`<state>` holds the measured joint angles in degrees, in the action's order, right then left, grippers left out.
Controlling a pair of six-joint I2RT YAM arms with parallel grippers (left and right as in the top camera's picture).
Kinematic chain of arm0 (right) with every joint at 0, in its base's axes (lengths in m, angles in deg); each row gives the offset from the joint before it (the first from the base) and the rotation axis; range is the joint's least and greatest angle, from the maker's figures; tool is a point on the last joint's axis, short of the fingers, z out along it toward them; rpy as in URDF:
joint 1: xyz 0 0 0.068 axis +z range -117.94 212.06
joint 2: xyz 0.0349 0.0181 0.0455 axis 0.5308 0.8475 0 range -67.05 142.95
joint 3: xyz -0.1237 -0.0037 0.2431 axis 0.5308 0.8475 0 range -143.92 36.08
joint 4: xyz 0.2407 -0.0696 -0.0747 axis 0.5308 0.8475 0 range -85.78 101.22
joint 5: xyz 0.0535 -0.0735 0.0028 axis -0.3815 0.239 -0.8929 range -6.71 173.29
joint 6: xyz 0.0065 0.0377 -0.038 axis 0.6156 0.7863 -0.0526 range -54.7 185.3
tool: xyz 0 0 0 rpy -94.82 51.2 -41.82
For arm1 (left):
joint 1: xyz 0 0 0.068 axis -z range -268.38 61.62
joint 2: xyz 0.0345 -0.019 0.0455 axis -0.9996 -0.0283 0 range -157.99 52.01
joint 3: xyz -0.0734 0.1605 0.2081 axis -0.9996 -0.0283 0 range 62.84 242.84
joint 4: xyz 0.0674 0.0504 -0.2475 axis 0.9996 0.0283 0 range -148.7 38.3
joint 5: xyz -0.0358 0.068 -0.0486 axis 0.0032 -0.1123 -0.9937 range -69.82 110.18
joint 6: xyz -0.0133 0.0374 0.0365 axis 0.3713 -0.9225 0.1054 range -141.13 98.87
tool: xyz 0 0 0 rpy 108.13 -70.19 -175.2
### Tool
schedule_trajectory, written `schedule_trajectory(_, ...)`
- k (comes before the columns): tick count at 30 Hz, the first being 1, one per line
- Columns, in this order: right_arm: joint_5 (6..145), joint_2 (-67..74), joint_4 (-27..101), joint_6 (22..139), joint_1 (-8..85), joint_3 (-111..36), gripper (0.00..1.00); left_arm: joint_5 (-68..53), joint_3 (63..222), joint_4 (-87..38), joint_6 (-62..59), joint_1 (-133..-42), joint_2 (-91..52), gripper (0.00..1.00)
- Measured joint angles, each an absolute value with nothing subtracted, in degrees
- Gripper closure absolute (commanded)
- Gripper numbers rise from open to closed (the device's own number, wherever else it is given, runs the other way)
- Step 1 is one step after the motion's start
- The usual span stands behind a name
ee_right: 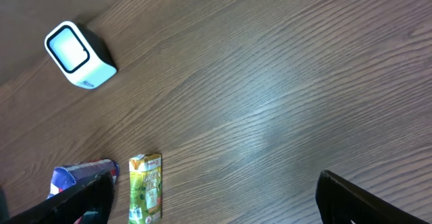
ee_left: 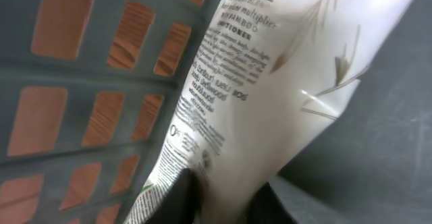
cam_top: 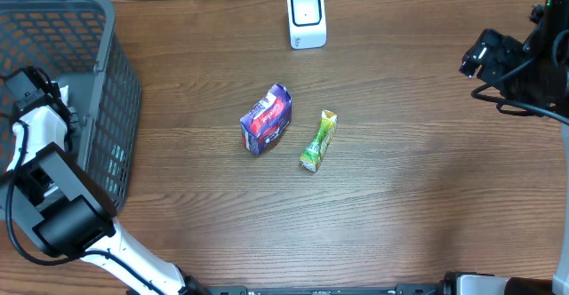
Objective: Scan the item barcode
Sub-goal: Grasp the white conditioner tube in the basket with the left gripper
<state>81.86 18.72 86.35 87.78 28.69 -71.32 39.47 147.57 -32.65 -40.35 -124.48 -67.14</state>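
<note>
The task is at a late stage. The left end effector (ee_left: 226,198) is clamped on a white Pantene pack (ee_left: 270,82) inside the grey basket (cam_top: 107,82) at the left of the surface (cam_top: 427,179). By the look of it, the pack has been brought into the basket to be set down. Letting go of it there remains to be done.

In the left wrist view the pack's long axis runs from lower left to upper right, leaning along the basket wall. The brand name is at the upper end and the fingers (ee_left: 183,196) grip the lower end. Its printed face is turned to the camera. A striped patch near the grip may be the barcode, but I cannot tell.

The right end effector (ee_right: 216,180) hangs with fingers apart, holding nothing, well to the right of a purple pack (cam_top: 266,119) and a green carton (cam_top: 318,140).
</note>
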Motion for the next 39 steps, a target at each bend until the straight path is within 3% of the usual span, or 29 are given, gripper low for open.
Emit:
schedule_trajectory(7,81.8,18.7,86.3,87.7,28.7,-71.3,0.04,30.2,150.1,-25.7,-34.4,-123.6,-66.4,0.96)
schedule_trajectory(15,81.8,18.7,86.3,87.7,28.7,-71.3,0.04,18.9,161.1,-5.5,-27.5,-121.0,-68.5,0.96)
schedule_trajectory(21,81.8,18.7,87.0,87.8,28.7,-71.3,0.04,15.9,161.6,-4.9,-25.7,-121.0,-68.9,0.96)
schedule_trajectory(22,81.8,18.7,87.1,87.8,28.7,-71.3,0.04,15.8,161.3,-5.3,-25.6,-121.0,-68.9,0.85)
schedule_trajectory(24,81.8,18.7,87.2,87.7,28.7,-71.3,0.04,15.4,160.4,-6.7,-25.2,-121.0,-68.7,0.53)
schedule_trajectory(26,81.8,18.7,87.3,87.8,28.7,-71.3,0.04,14.6,157.6,-9.4,-25.0,-121.0,-68.8,0.47)
schedule_trajectory(27,81.8,18.7,87.4,87.8,28.7,-71.3,0.04,14.8,156.1,-10.6,-24.7,-121.0,-68.8,0.48)
schedule_trajectory(28,81.8,18.7,87.3,87.8,28.7,-71.3,0.04,14.8,155.0,-11.5,-24.7,-121.0,-68.8,0.62)
schedule_trajectory(29,81.8,18.7,87.3,87.8,28.7,-71.3,0.04,15.0,153.3,-12.6,-24.6,-121.0,-68.8,0.92)
schedule_trajectory(35,81.9,18.7,87.3,87.8,28.7,-71.3,0.04,15.1,152.1,-14.3,-24.4,-121.1,-67.8,0.96)
schedule_trajectory(39,81.8,18.7,87.4,87.7,28.7,-71.3,0.04,14.7,156.1,-7.0,-24.4,-121.1,-68.5,0.96)
